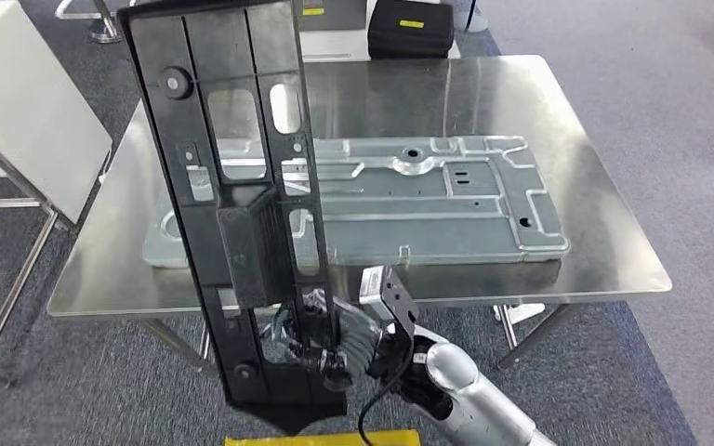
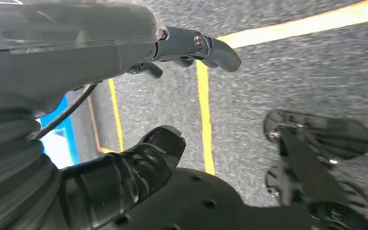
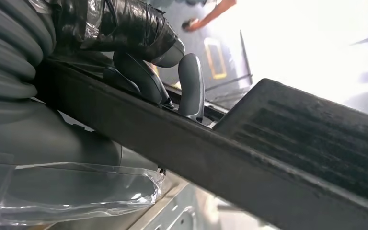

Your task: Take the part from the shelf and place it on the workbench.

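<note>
The right hand [image 1: 335, 348] grips the black part [image 1: 232, 186] near its lower end, fingers [image 3: 148, 79] wrapped over one long edge rail, and the whole long frame stands almost upright above that grip. Its long axis runs from the hand up and slightly to the robot's left, the top end reaching well above the counter [image 1: 604, 251]. The part's broad perforated face is turned toward the robot, so it blocks the left half of the counter from the head view.

The counter lies directly ahead of and beyond the hand, and a silver stamped metal panel [image 1: 446, 195] already lies flat across its middle, long side running left to right. I'd say the coming move turns on tipping the part forward from upright to flat, and on whether it should land on that panel or on bare counter beside it; I can't tell which from here.

The left hand [image 2: 139, 120] hangs low over grey carpet with yellow floor lines [image 2: 203, 110], holding nothing, thumb and fingers apart, far from the part. The right arm clearly does the work
</note>
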Controlling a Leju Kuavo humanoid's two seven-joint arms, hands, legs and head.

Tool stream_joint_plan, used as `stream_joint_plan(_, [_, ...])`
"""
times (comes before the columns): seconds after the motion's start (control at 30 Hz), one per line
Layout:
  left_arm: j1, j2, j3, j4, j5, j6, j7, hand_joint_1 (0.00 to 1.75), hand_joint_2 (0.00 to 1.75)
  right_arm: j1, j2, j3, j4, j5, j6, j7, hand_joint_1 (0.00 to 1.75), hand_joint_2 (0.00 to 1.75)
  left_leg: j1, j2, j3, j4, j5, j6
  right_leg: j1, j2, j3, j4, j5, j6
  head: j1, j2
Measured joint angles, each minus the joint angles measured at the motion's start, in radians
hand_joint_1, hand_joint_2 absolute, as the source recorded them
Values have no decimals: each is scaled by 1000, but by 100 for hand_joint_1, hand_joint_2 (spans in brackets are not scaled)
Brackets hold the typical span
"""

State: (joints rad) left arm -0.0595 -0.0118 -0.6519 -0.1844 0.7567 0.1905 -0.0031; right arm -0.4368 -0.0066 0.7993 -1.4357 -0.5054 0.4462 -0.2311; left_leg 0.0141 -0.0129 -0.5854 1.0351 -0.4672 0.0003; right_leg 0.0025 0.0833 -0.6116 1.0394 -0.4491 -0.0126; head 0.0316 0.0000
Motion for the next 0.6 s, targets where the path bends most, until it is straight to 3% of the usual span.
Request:
stream_joint_plan(0.1, [-3,-4,0,0,-1,-4,0,0,175,-25,2,-14,10,36,-65,19,175,175,6,5,2,-9,8,17,1,-17,-8,17,-14,15,1,0])
stream_joint_plan(0.17, [1,-6,0,0,-1,-6,0,0,175,-58,7,-31,21,53,-94,26,175,175,8,13,3,-14,12,27,-1,-52,-47,103,-65,24,2,0])
stream_joint_plan(0.23, [4,-6,0,0,-2,-6,0,0,175,-84,13,-48,32,59,-105,29,175,175,7,20,3,-14,11,30,-7,-70,-108,233,-121,32,3,0])
stream_joint_plan(0.27, [5,-6,0,0,-2,-6,0,0,175,-91,15,-55,37,60,-106,29,175,175,7,21,3,-13,11,30,-10,-73,-128,272,-129,35,3,0])
stream_joint_plan(0.3, [5,-6,0,0,-2,-6,0,0,175,-94,16,-59,43,64,-109,30,175,175,8,23,4,-13,10,29,-13,-74,-131,278,-119,37,3,0])
stream_joint_plan(0.33, [5,-6,0,0,-2,-6,0,0,175,-97,18,-62,48,73,-116,30,175,175,8,23,7,-13,9,28,-16,-76,-114,243,-91,37,3,0])
stream_joint_plan(0.37, [5,-7,0,0,-3,-8,0,0,175,-103,20,-64,53,88,-129,30,175,175,8,23,10,-12,7,26,-17,-78,-81,175,-53,36,3,0])
stream_joint_plan(0.43, [4,-9,0,0,-5,-13,0,0,175,-134,28,-71,67,145,-180,27,175,175,6,25,11,-11,4,18,-14,-86,-18,46,-7,30,3,0])
stream_joint_plan(0.47, [3,-9,0,0,-7,-16,0,0,175,-158,34,-77,78,180,-213,25,175,175,4,26,9,-11,4,13,-11,-87,-4,11,1,26,3,0])
stream_joint_plan(0.53, [2,-9,-1,0,-13,-21,0,0,175,-216,45,-91,112,271,-290,20,175,175,2,28,6,-13,6,1,-5,-85,-4,-2,0,18,3,0])
stream_joint_plan(0.6, [2,-9,-4,0,-21,-27,1,0,175,-279,59,-105,161,388,-374,11,175,175,4,28,3,-5,-3,-10,-10,-82,0,-10,6,5,3,0])
